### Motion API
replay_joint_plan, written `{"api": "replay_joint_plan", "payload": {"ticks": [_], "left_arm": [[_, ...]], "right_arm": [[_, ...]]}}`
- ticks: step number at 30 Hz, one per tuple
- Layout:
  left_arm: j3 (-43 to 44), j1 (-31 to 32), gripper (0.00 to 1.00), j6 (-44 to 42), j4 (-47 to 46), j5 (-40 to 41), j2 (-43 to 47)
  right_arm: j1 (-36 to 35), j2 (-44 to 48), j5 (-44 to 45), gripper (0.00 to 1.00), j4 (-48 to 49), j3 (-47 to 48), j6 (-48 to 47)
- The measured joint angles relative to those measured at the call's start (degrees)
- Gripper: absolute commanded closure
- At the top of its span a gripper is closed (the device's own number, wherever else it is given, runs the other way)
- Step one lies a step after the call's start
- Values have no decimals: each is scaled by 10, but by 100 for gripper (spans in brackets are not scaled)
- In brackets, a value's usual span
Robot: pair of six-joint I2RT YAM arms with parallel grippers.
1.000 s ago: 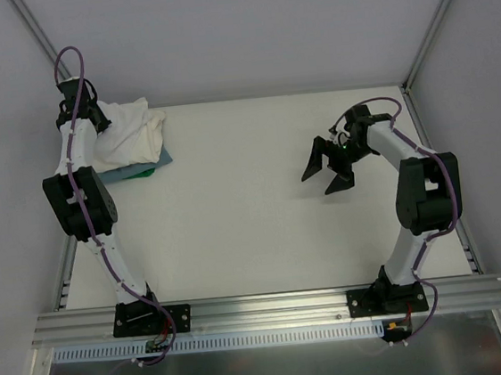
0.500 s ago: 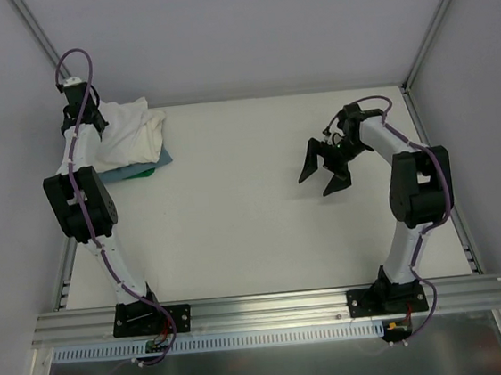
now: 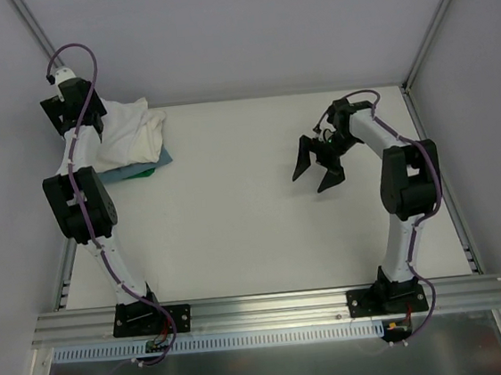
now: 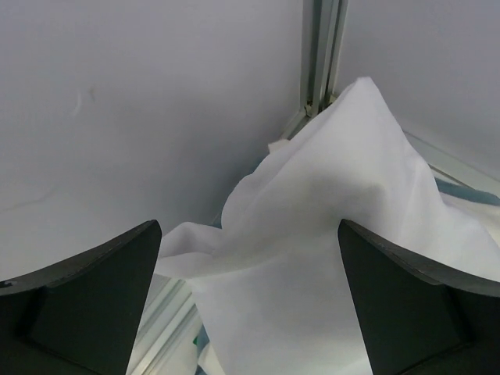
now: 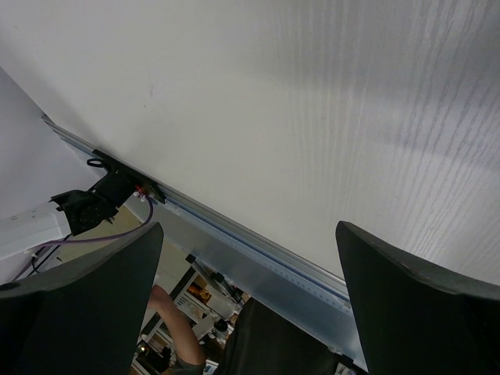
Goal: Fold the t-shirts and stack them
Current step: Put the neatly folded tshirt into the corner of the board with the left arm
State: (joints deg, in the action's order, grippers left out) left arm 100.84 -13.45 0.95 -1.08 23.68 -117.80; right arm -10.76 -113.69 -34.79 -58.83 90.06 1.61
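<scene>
T-shirts (image 3: 128,133) in bunched white heap, far-left corner of table (image 3: 236,216). Left hand (image 4: 248,226) just above heap, jaws apart, gripping nothing. Right hand (image 3: 313,165) jaws apart, mid-right, well apart from heap. Left arm nearer.

table (image 3: 263,222): white | far-left corner: teal-blue folded t-shirt (white t-shirts (image 3: 128,133) heaped on top)

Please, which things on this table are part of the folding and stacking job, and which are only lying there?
Part of the job:
- white t-shirts, heaped in the far left corner
- teal-blue folded t-shirt, partly under the heap

Only lying there:
- green thing, only its edge showing beneath the teal one
</scene>
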Motion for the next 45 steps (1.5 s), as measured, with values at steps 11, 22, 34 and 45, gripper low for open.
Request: {"api": "replay_joint_plan", "payload": {"ticks": [11,22,34,45], "left_arm": [[-11,11,1,-44,-52,21,20],[-99,18,1,43,-3,-132,134],[-209,18,1,111,107,-304,252],[-366,10,1,227,59,-372,271]], "right_arm": [[-7,-21,-1,0,-14,15,-2],[-22,-22,-3,1,2,15,1],[-26,30,-19,1,143,-125,44],[-19,80,-42,1,214,-224,58]]}}
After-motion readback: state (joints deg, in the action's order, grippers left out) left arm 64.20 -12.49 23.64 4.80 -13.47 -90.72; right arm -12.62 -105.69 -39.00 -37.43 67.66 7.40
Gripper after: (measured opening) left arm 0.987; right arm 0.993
